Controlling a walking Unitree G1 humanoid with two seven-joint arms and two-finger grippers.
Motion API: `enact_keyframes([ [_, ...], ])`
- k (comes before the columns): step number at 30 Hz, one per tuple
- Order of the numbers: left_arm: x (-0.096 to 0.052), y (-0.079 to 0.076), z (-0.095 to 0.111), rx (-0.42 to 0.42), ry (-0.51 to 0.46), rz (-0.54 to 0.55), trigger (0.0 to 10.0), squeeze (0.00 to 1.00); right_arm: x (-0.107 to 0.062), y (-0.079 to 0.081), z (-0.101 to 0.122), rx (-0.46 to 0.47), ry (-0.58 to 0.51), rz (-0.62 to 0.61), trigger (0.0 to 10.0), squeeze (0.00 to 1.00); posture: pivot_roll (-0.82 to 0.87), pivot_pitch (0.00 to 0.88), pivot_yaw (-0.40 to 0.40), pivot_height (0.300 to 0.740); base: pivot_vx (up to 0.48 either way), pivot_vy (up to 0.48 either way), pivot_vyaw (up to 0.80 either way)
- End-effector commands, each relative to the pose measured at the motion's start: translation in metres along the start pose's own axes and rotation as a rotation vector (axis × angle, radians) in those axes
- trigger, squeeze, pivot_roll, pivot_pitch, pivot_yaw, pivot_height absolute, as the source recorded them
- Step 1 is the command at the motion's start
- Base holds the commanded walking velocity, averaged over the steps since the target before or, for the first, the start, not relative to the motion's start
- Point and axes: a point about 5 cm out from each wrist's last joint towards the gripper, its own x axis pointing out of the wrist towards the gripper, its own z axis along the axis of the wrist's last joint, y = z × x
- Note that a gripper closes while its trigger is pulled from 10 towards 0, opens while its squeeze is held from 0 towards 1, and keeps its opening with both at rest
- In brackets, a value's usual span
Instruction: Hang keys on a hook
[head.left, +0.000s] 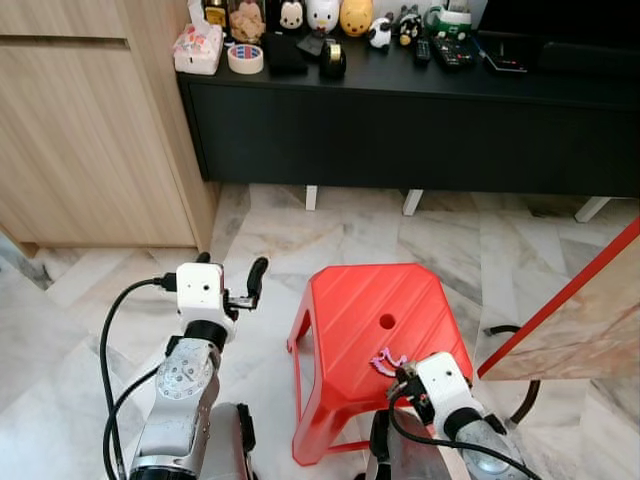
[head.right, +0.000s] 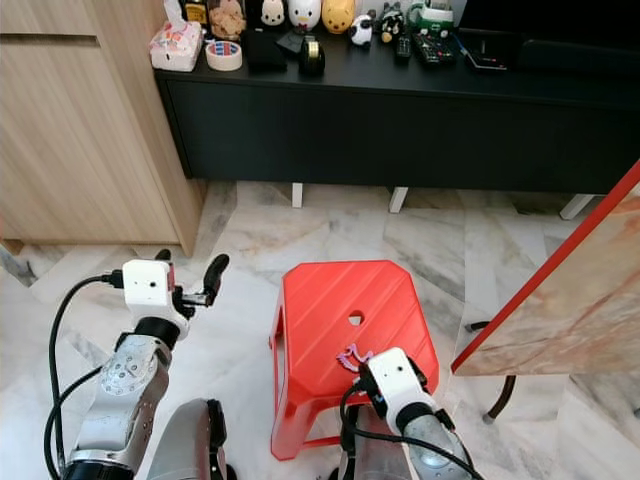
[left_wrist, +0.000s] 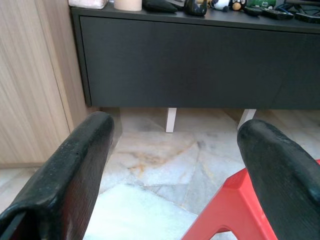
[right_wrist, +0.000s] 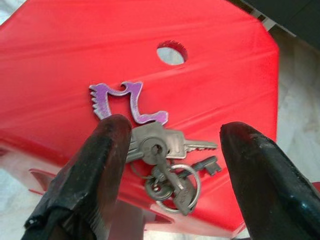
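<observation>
1. A living room in a home is shown.
2. A long, low black media console (head.left: 400, 120) on white legs is set along the far wall.
3. Its top is crowded with small animal figurines (head.left: 322, 14), remote controls (head.left: 455, 52), a roll of tape (head.left: 245, 58) and a tissue pack (head.left: 197, 50).
4. A light wood cabinet (head.left: 90, 130) is seen at far left.
5. The marble-tiled floor (head.left: 330, 235) is occupied by a red plastic stool (head.left: 350, 310).
</observation>
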Motion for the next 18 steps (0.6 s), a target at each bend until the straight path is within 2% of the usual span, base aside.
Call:
enact_keyframes([
  [1, 0.0, -0.001, -0.003, 0.008, 0.011, -0.009, 10.0, 0.0, -0.002, 0.004, -0.01, -0.007, 0.049, 0.013, 10.0, 0.0, 0.07, 0.108, -0.101, 0.593, 0.0, 0.0, 0.0],
  [8, 0.0, -0.002, -0.003, 0.008, 0.01, -0.01, 10.0, 0.0, 0.001, 0.0, -0.024, -0.012, 0.125, -0.024, 10.0, 0.0, 0.06, 0.11, -0.1, 0.593, 0.0, 0.0, 0.0],
  [18, -0.001, -0.003, -0.003, 0.006, 0.008, -0.01, 10.0, 0.0, 0.009, -0.001, -0.023, -0.006, 0.133, -0.04, 10.0, 0.0, 0.07, 0.115, -0.098, 0.593, 0.0, 0.0, 0.0],
])
